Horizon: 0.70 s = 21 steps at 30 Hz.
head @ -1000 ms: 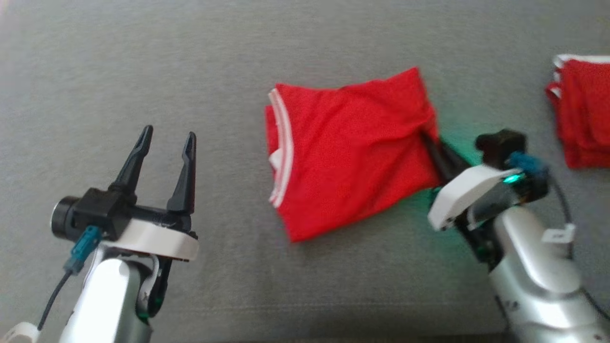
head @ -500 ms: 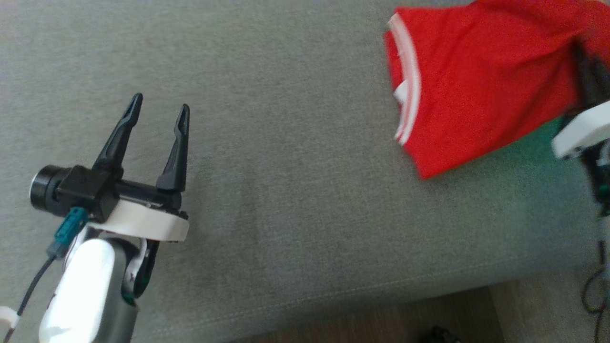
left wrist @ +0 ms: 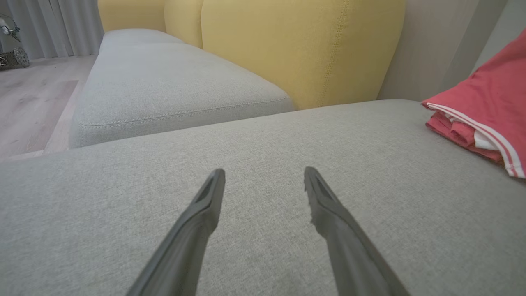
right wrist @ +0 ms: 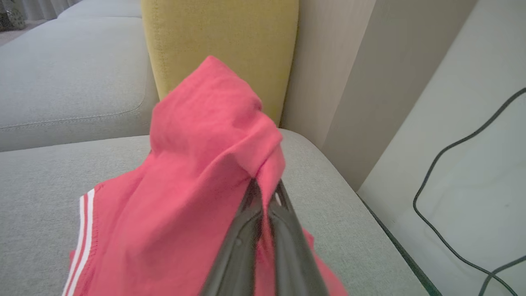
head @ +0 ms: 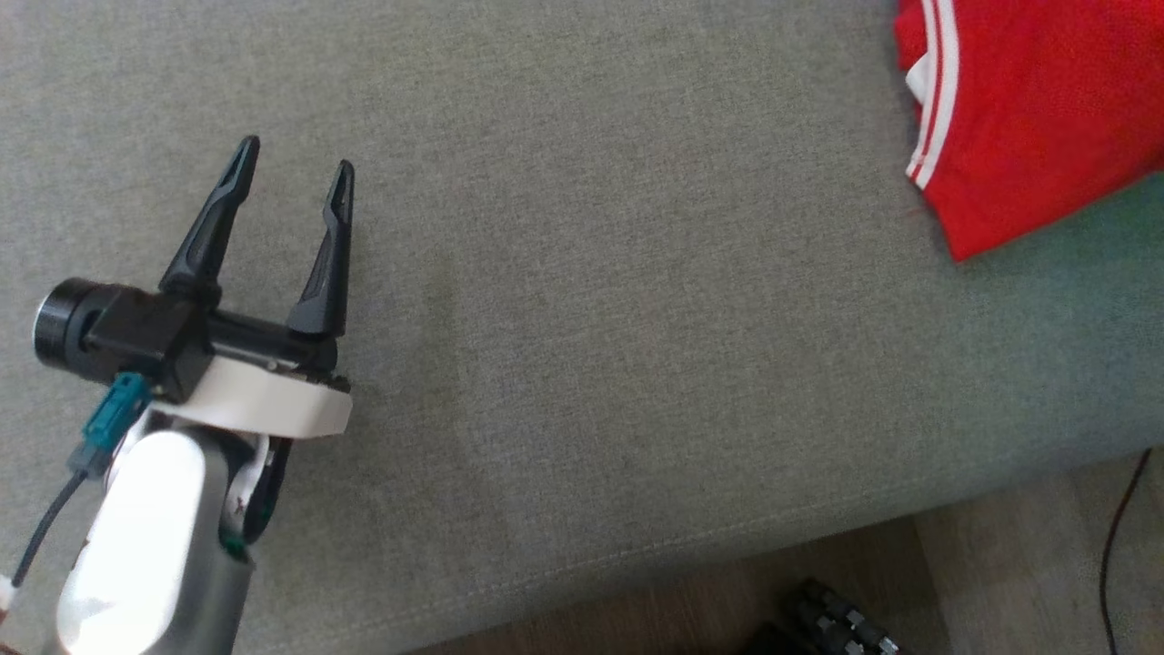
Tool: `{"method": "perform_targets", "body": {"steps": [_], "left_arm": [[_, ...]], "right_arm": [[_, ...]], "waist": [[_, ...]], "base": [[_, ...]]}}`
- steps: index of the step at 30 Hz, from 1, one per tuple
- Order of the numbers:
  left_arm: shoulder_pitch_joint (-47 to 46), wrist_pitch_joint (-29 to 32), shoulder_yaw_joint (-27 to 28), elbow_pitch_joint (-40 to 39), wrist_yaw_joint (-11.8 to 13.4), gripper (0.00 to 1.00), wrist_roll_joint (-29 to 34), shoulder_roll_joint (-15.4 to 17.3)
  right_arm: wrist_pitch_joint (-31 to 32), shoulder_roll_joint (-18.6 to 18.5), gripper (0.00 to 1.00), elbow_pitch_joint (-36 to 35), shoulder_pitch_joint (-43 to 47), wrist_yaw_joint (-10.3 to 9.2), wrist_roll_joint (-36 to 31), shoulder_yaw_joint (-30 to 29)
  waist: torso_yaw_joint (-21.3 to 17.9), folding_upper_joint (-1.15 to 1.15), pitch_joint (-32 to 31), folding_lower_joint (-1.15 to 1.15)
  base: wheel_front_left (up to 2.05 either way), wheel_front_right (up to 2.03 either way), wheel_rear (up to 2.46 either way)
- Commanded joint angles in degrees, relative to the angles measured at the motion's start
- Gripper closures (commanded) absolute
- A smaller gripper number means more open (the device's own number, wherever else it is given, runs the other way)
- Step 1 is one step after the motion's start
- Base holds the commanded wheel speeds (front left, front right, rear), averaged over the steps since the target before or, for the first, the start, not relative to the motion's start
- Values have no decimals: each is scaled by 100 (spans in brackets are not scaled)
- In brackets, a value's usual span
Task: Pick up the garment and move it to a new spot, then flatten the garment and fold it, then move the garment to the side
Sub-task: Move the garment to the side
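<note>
One garment (right wrist: 197, 164), red | clamped between closed right fingers (right wrist: 246, 234) | left fingers (head: 326, 255) spread, empty, over grey cushion (head: 582, 364)

Soft, even daylight fills my views. A green tint colours the grey cushion (head: 1073, 273) beside the garment (head: 1037, 100). Near the lens, the fingers (right wrist: 235, 246) of my right gripper (right wrist: 266, 193) blur out of focus.

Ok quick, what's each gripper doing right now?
Left gripper: open, holding nothing, over the grey sofa cushion.
Right gripper: shut on the red garment.
</note>
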Motion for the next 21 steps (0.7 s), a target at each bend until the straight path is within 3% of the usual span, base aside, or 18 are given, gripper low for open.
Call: {"method": "perform_targets", "body": {"steps": [1,6,7,8,10,11,12,21], "left_arm": [[-189,5,178,-216,-18,0,12,167],[-211,-4,179,-200,-21,0,-11,210],[-207,-6,184,-194,-17,0,-17,219],[-202,-9,188,-189,-13,0,-23,226],[-193,-14,198,-182,-2,0,-35,241],[-190,-14,202,-178,7,0,-42,244],[-188,-11,202,-175,14,0,-47,246],[-143,-28,172,-124,43,0,-96,246]], "right_arm": [[19,-157,100,-151,-106,37,64,-70],[-33,-114,99,58,-161,37,133,-223],[-60,-106,71,89,-168,37,128,-252],[-70,-88,25,117,-175,37,158,-256],[-114,-88,24,151,-185,37,206,-230],[-132,-83,15,164,-185,37,215,-213],[-149,-69,0,167,-180,37,225,-198],[-420,106,0,-184,67,37,54,-151]], "waist": [[-7,0,59,-1],[-16,0,137,-1],[-21,0,137,-1],[-25,0,135,-1],[-44,0,127,-1],[-52,0,118,-1],[-59,0,108,-1],[-66,0,-70,-1]], "base": [[0,0,0],[0,0,0],[0,0,0],[0,0,0],[0,0,0],[0,0,0],[0,0,0],[0,0,0]]}}
